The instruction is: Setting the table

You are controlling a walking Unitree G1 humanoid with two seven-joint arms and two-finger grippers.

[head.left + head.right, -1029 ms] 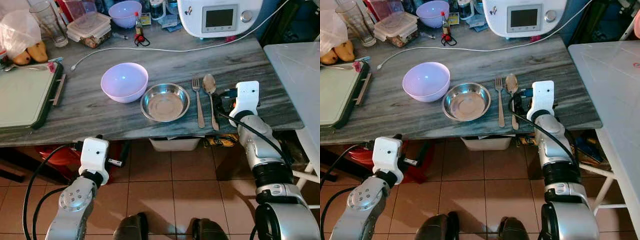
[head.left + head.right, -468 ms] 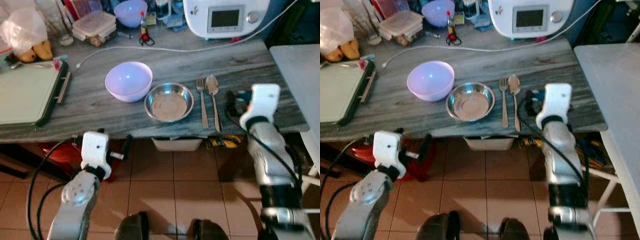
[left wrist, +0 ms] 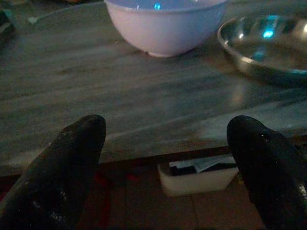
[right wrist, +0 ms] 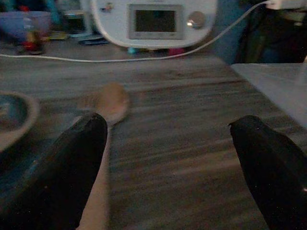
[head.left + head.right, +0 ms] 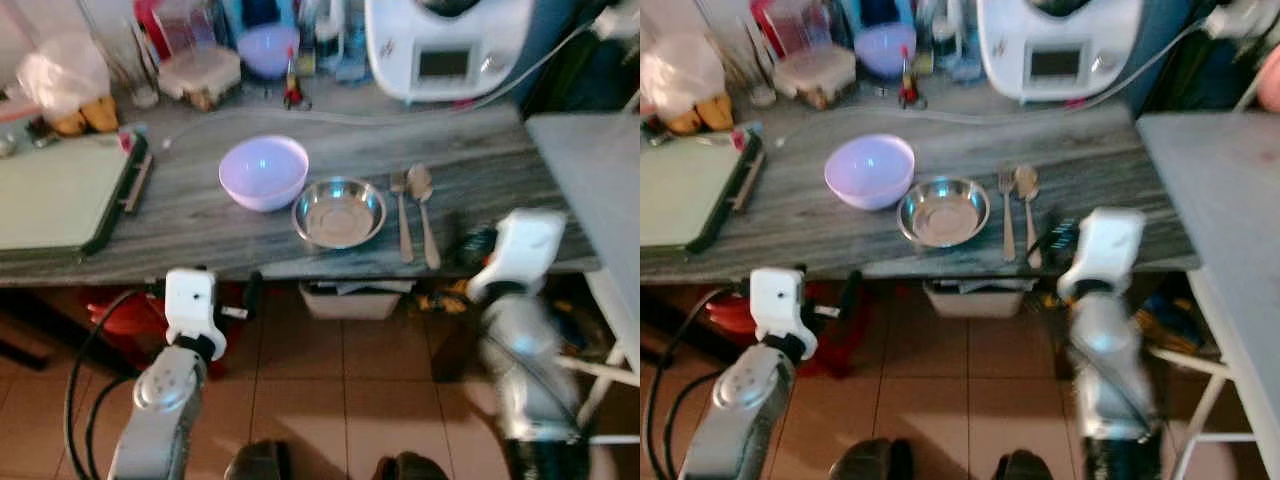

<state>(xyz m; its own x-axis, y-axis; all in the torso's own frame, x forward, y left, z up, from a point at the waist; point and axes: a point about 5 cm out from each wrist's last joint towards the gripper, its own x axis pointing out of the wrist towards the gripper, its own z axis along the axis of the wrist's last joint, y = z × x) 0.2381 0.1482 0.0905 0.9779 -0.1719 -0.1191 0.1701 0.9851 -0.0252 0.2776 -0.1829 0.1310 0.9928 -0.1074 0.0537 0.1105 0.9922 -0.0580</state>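
Terracotta floor tiles (image 5: 330,370) lie nearest me, and over them my left gripper (image 3: 168,158) hangs below the near edge of the grey marbled table (image 5: 200,225), its two black fingers (image 3: 62,167) spread wide with nothing between them. My right gripper (image 4: 168,158) sits at the table's near right edge, just right of the cutlery, fingers likewise spread and bare; the arm is blurred in the head views. Under the table edge a white tub (image 5: 357,298) holds something I cannot make out.

On the table, the steel bowl (image 5: 339,212) stands near the front, with nothing in it. Just beside it on the right lie the fork (image 5: 400,212) and then the spoon (image 5: 423,205), side by side, handles toward me. To the bowl's left and a little farther stands the lilac bowl (image 5: 264,171), close to it, also bare inside. Well to the left rests a green tray (image 5: 60,195).

At the far edge stand a white kitchen machine (image 5: 447,45) with a screen, a second lilac bowl (image 5: 268,48), a clear lidded box (image 5: 200,72), a small red-capped bottle (image 5: 291,85), and a plastic bag (image 5: 66,75) at the far left. A white cable (image 5: 340,115) runs across the table.
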